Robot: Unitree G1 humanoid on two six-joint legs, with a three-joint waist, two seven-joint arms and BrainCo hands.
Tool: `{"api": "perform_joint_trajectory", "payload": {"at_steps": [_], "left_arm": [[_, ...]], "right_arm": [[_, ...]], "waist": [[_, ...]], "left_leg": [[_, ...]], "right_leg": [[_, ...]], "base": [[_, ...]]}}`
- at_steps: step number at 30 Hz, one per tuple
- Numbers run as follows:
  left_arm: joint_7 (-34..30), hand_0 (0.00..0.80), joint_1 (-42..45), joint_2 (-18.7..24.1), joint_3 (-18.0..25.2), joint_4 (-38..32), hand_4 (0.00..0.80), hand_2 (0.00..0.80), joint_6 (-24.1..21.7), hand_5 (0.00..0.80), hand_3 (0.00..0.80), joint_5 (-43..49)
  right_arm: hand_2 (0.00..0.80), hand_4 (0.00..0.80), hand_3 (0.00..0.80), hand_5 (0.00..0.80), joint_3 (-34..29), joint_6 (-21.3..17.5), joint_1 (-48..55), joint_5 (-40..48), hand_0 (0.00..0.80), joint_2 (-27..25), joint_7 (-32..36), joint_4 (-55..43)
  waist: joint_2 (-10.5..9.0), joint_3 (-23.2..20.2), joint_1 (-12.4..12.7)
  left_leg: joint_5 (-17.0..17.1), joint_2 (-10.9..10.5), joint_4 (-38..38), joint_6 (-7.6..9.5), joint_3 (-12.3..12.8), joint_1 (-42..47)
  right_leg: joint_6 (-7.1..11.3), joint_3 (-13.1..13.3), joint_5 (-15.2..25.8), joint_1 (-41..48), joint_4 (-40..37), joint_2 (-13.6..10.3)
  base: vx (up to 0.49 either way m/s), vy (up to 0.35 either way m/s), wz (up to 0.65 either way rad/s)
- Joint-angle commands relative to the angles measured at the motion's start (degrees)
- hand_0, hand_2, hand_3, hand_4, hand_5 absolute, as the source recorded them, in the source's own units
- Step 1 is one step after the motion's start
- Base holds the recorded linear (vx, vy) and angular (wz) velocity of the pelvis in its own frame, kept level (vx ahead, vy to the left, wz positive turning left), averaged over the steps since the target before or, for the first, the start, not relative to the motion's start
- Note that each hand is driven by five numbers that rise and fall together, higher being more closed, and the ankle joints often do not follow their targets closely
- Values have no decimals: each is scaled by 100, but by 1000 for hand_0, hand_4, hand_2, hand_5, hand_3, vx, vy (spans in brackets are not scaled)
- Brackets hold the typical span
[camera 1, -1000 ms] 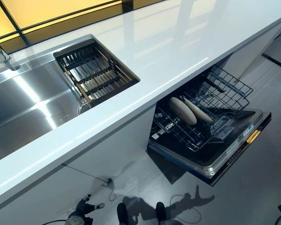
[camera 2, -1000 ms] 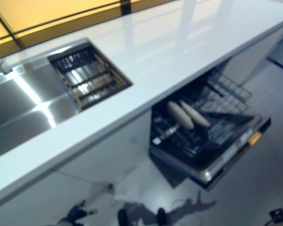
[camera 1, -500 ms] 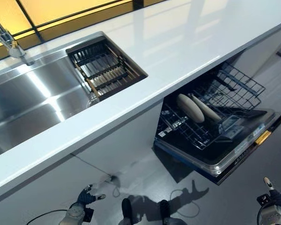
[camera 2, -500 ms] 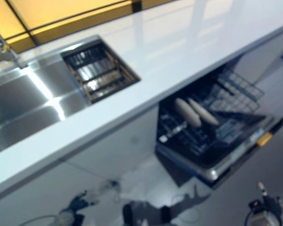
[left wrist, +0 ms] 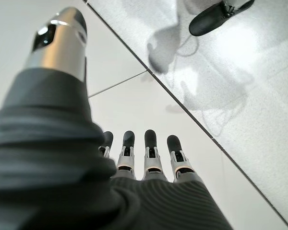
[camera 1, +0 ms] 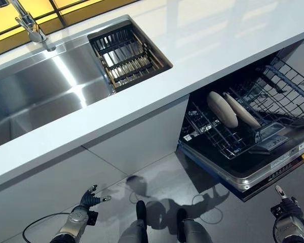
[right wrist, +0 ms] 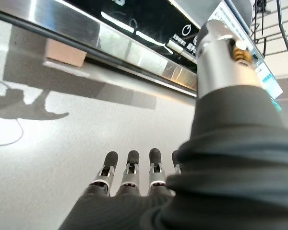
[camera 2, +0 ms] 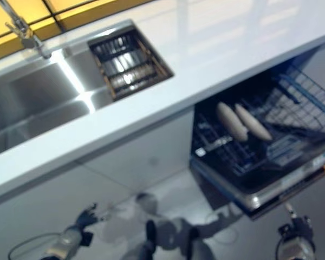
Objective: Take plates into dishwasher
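White glossy countertop (camera 1: 202, 45) above an open dishwasher.
Two pale oval plates (camera 1: 232, 109) stand racked: stiff, slippery, breakable; take rims. Left hand (left wrist: 144, 163) and right hand (right wrist: 134, 175) hang straight-fingered, empty.

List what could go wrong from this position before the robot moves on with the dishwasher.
1. The open dishwasher door juts out low, close to the right hand, which hangs open just in front of it; a swing of that arm could strike its edge.
2. The two plates stand close together in the pulled-out lower rack; a bump could knock them over.
3. The left hand hangs open and empty, so no plate is ready to load.
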Motion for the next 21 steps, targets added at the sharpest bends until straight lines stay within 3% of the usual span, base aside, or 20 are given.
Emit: {"api": "perform_joint_trajectory", "payload": {"at_steps": [1,12,21], "left_arm": [[6,0,-85,137,340,-136,0,0,-219,0,0,-48],[-26,0,-22,267,497,-300,0,0,-230,0,0,-53],[-21,0,130,187,489,-246,0,0,-266,0,0,-2]], "right_arm": [[0,0,0,0,75,-337,3,228,0,-195,76,74],[0,0,0,0,214,-421,-309,460,0,-176,366,115],[0,0,0,0,256,-462,-677,505,0,-238,900,-124]], "waist": [[-135,-87,7],[10,-36,125],[118,-72,186]], "left_leg": [[-786,-150,1232,369,72,-259],[-971,-295,1979,517,74,-915],[-952,-365,1988,534,56,-923]], "right_leg": [[48,97,720,108,-377,12],[-54,120,376,-626,705,-34],[-76,123,312,-719,866,-73]], "base": [[-9,-60,14],[-5,-14,4],[24,24,1]]}}
